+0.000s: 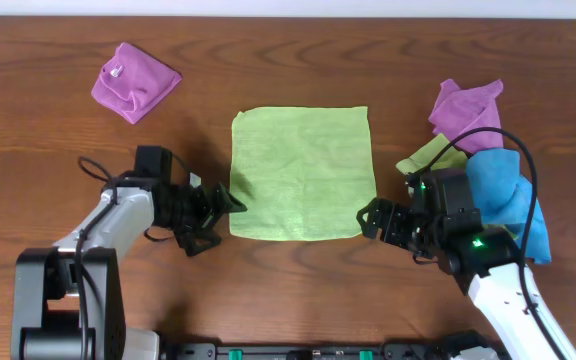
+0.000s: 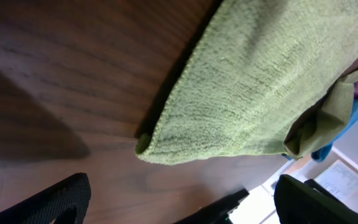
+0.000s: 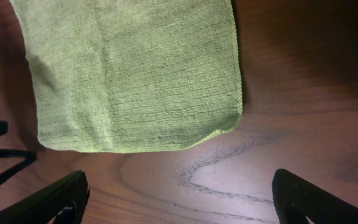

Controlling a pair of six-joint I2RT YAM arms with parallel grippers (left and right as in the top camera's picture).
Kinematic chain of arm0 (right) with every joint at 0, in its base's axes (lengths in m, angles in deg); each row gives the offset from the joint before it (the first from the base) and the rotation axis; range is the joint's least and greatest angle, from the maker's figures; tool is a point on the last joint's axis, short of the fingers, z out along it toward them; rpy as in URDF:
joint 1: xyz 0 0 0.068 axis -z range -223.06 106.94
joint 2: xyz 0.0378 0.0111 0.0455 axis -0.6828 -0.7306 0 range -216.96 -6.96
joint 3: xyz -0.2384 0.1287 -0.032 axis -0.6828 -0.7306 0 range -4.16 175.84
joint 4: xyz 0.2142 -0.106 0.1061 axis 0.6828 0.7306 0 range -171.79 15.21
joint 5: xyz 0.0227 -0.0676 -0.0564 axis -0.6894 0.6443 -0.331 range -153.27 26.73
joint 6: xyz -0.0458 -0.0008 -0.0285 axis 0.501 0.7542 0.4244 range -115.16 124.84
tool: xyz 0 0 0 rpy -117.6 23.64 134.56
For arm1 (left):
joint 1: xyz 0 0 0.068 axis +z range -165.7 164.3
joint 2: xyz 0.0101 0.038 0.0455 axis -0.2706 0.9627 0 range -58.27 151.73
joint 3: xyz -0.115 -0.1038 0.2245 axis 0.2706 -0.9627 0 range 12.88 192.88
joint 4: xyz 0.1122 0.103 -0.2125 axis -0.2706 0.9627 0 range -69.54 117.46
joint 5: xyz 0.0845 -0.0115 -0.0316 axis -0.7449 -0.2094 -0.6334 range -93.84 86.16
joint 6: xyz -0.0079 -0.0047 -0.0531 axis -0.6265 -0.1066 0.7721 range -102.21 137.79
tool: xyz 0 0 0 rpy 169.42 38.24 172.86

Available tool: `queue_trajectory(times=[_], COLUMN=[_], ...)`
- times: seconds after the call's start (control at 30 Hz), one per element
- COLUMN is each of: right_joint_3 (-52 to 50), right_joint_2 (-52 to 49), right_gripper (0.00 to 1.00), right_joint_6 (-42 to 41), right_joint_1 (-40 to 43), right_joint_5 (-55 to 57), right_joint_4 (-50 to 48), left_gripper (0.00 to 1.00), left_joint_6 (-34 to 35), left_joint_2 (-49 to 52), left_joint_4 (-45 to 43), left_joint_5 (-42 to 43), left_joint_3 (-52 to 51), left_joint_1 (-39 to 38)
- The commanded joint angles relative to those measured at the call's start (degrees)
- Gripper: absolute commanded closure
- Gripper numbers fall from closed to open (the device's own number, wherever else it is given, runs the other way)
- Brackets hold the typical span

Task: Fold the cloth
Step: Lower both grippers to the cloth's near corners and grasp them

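The lime-green cloth (image 1: 301,172) lies flat and spread out as a square in the middle of the wooden table. My left gripper (image 1: 223,205) is open and empty, just off the cloth's near left corner, which shows in the left wrist view (image 2: 229,112). My right gripper (image 1: 373,220) is open and empty, just off the near right corner; the cloth fills the top of the right wrist view (image 3: 135,74). Neither gripper touches the cloth.
A folded purple cloth (image 1: 134,82) lies at the far left. At the right sits a heap of cloths: purple (image 1: 465,105), yellow-green (image 1: 430,155) and blue (image 1: 503,190), close behind my right arm.
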Motion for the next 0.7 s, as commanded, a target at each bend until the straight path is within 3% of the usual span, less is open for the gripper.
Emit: queue_trajectory(times=[0.0,0.4,0.67], right_joint_3=[-0.2,-0.2,-0.2], right_joint_2=[0.4,0.4,0.4], right_gripper=[0.05,0.05,0.05], right_joint_6=[-0.8,-2.3,-2.3], right_joint_1=[0.4,0.4,0.4], right_joint_5=[-0.2,-0.3,-0.7], right_joint_4=[-0.2,-0.2,-0.1], left_gripper=[0.03,0.01,0.29], left_joint_6=[2.6,9.9,10.8], left_joint_2=[0.4,0.4,2.4], left_joint_4=[-1.2,-9.7,-11.8], left_joint_5=[0.6,-2.2,-8.1], left_joint_3=[-1.3,-3.1,-3.1], left_joint_1=[-0.2,-4.9,-8.7])
